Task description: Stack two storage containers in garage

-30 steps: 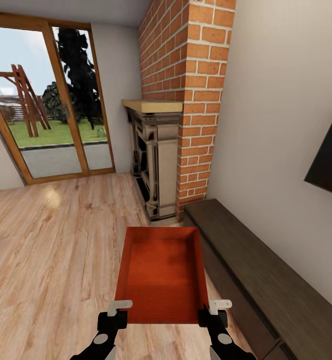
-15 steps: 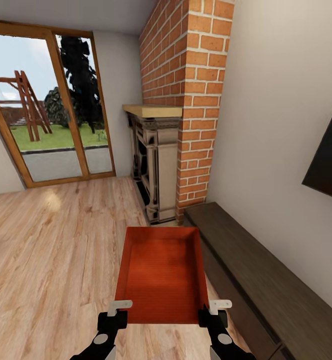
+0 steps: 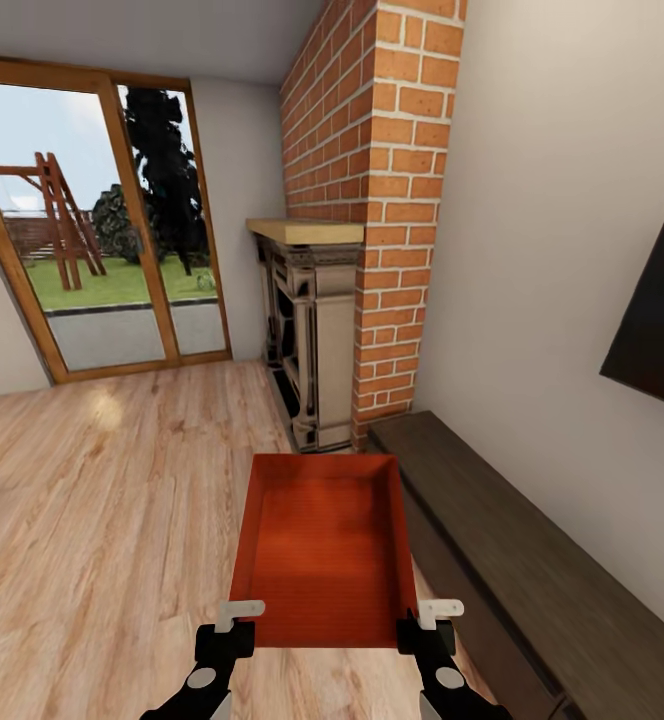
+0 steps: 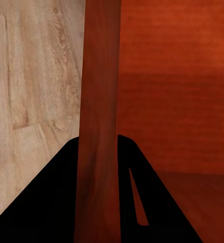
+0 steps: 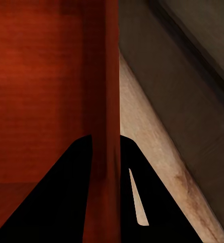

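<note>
Container: one orange-red storage container [image 3: 322, 545] is carried out in front of the robot, open side up and empty, held above the light wood-plank floor [image 3: 92, 520] of the living room.

Left claw: the left claw [image 3: 234, 625] is clenched on the container's near left corner — in the left wrist view the side wall [image 4: 99, 121] runs straight between its dark fingers [image 4: 51, 202].

Right claw: the right claw [image 3: 424, 625] is likewise clenched on the near right corner; the right wrist view has the wall [image 5: 106, 101] pinched between its fingers [image 5: 61, 197].

Surroundings: brick fireplace [image 3: 322, 320] ahead, a low dark cabinet [image 3: 512, 560] along the wall at the robot's right, a dark screen [image 3: 657, 320] above it, glazed doors [image 3: 102, 220] to a garden at the far left.

What has just changed: over the last second the whole room has slid in the head view — the fireplace and doors sit a little lower and shifted — while the container and both claws keep their place in the picture. That reads as the camera moving with the robot, not the things moving.

Meaning for the task: the first container appears securely lifted and the robot looks to be under way; the carry to the garage is still all ahead, and the second container remains to be fetched.

Risk: the cabinet edge lies near the container's right side, so turning calls for clearance.
</note>
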{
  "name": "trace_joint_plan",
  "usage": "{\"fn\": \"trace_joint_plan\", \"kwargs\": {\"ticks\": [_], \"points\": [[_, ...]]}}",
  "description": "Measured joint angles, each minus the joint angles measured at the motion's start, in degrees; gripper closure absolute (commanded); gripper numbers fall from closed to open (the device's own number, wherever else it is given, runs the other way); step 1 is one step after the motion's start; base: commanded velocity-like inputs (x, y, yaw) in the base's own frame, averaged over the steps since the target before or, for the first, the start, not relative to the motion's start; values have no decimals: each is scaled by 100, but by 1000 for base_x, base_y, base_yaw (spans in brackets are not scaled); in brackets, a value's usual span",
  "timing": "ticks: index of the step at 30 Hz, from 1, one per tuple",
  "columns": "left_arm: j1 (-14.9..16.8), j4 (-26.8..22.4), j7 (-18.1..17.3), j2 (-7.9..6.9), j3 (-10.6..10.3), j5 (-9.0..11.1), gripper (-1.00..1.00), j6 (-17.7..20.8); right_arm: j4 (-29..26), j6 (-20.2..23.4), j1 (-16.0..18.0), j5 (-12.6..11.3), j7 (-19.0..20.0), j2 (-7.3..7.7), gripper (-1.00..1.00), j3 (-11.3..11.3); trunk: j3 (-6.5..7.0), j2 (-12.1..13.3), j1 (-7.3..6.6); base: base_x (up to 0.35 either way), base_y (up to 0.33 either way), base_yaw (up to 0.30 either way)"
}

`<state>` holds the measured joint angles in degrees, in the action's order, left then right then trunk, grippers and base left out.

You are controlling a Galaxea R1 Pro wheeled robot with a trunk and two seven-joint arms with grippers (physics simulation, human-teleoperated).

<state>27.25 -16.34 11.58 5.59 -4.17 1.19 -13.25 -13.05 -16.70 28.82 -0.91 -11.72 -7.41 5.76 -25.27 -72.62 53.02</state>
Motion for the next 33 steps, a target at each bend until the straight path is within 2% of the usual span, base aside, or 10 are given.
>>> {"fn": "trace_joint_plan", "kwargs": {"ticks": [33], "points": [[0,1,-1,-1,-3,0,100,0,6,-4,0,-1,0,-1,100,-1,309,0,0,0,0,0]]}}
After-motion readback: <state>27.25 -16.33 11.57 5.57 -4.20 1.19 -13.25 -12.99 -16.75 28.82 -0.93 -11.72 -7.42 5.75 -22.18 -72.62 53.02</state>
